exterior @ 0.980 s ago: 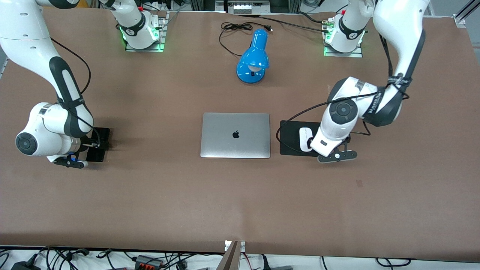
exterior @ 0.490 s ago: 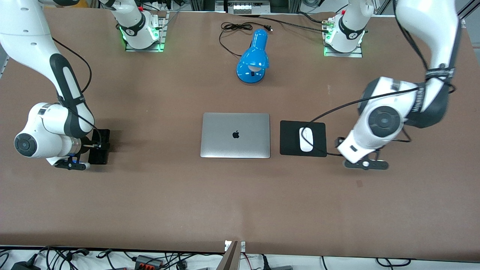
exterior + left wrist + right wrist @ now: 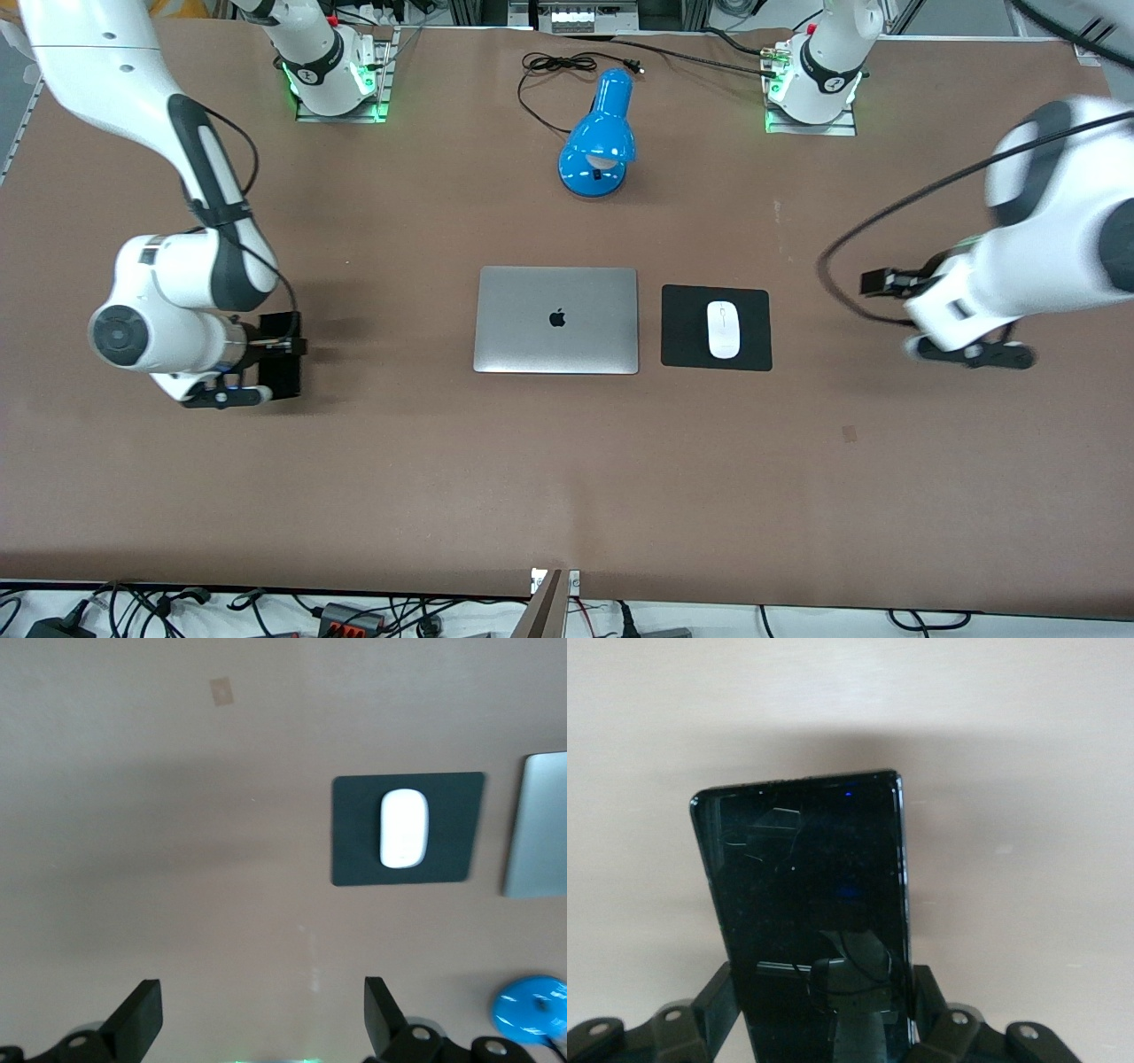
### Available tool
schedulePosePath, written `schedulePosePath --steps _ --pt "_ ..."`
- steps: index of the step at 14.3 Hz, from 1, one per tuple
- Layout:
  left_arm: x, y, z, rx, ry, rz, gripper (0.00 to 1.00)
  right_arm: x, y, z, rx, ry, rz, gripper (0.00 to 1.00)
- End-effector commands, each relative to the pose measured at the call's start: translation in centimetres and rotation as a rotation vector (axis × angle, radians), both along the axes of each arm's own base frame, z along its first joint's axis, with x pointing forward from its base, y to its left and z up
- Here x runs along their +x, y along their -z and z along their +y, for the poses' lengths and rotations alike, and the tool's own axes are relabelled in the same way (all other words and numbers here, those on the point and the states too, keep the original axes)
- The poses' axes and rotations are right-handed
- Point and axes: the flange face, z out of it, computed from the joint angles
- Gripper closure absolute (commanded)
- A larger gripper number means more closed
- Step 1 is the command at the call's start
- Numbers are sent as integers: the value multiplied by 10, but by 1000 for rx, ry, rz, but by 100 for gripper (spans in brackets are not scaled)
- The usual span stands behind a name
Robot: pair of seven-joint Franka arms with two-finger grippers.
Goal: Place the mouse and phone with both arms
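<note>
Right arm (image 3: 177, 177) comes in from its base at the top of the front view and bends down over the table (image 3: 443, 461) toward its own end. Right gripper (image 3: 266, 372) is clamped on the phone (image 3: 282, 370); in the right wrist view the fingers (image 3: 722, 1010) press both long edges of the phone (image 3: 806, 904) near one short end, the glossy dark face turned to the camera, the rest of it reaching out past the fingertips. Whether the phone touches the table I cannot tell; its shadow lies on the brown surface beside it

Middle of table: closed silver laptop (image 3: 556, 320), lid up, logo showing. Blue desk lamp (image 3: 599, 142) lies farther from the front camera than the laptop, its black cord (image 3: 554, 64) looped near the table edge between the two bases

Black mouse pad (image 3: 716, 327) sits just beside the laptop, toward the left arm's end. The mouse (image 3: 723, 329) rests on the pad, about centred, long axis running toward the front camera. Nothing grips it. Left wrist view shows the same: mouse (image 3: 403, 827) on the pad (image 3: 354, 828), laptop edge (image 3: 536, 824) next to it

Left arm (image 3: 1054, 239) is blurred in the front view. Left gripper (image 3: 966, 350) is over bare table, well apart from the pad, toward the left arm's end. Fingers (image 3: 142, 1019) spread wide, nothing between them
</note>
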Motion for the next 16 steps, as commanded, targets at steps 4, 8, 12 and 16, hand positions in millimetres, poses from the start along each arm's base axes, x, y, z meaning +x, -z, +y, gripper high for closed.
schedulePosePath --steps 4,8,12,16 --pt "-34 -46 34 -15 4 -65 0 -9 7 79 46 64 2 80" --pt "-69 -61 59 10 -66 -185 0 -28 7 161 13 103 -2 80" --pt "-90 -66 43 13 -36 -237 0 -44 29 200 -24 183 5 80" --pt "-74 -77 40 18 -20 -267 0 -58 48 226 -47 210 15 79"
